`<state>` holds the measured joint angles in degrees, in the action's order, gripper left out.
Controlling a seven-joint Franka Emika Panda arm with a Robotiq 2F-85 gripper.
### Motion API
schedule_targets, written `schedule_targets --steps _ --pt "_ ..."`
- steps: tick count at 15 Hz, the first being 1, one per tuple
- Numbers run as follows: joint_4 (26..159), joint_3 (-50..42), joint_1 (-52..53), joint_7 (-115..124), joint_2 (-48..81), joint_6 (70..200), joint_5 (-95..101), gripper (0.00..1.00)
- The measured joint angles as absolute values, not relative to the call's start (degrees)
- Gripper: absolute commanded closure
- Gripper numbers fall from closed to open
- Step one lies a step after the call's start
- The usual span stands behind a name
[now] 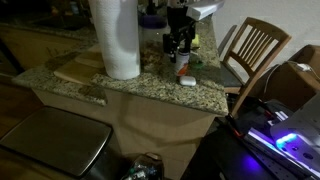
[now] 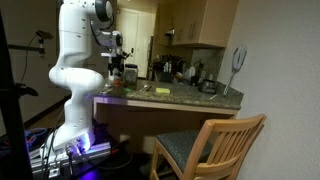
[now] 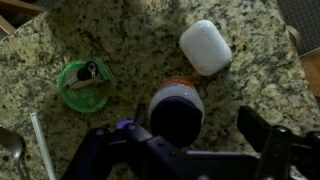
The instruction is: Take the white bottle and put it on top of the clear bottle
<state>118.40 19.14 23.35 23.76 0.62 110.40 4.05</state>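
The gripper (image 3: 193, 128) hangs low over the granite table (image 3: 120, 40), its jaws spread wide, and the white bottle (image 3: 176, 98) stands upright between them. Just beyond the bottle lies a flat white rounded object (image 3: 205, 47), with a round green container (image 3: 85, 86) off to one side

The speckled granite counter (image 3: 120, 40) carries an upright white bottle (image 3: 178, 92), with a flat white rounded case (image 3: 205, 46) near it and a round green object (image 3: 84, 85) apart on its other side. In an exterior view, a paper roll (image 1: 118, 38) stands beside a wooden board (image 1: 78, 70).
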Motion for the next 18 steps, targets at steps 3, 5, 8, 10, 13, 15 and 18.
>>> schedule_targets --steps 3,5,8,10,13,15,18 --pt "118.21 19.16 23.35 25.24 0.63 110.37 4.0 0.61" --pt "118.05 19.16 23.35 26.28 0.65 110.28 3.93 0.71" --pt "117.83 19.21 23.35 27.62 0.75 110.28 3.84 0.71" --pt "117.81 19.22 23.35 27.76 0.78 110.92 3.6 0.71" --pt "118.38 19.23 23.35 28.4 0.96 118.58 4.38 0.71" --pt "119.42 19.23 23.35 30.63 1.14 125.38 8.24 0.71" --pt "120.03 19.26 23.4 33.65 1.29 127.15 12.57 0.71"
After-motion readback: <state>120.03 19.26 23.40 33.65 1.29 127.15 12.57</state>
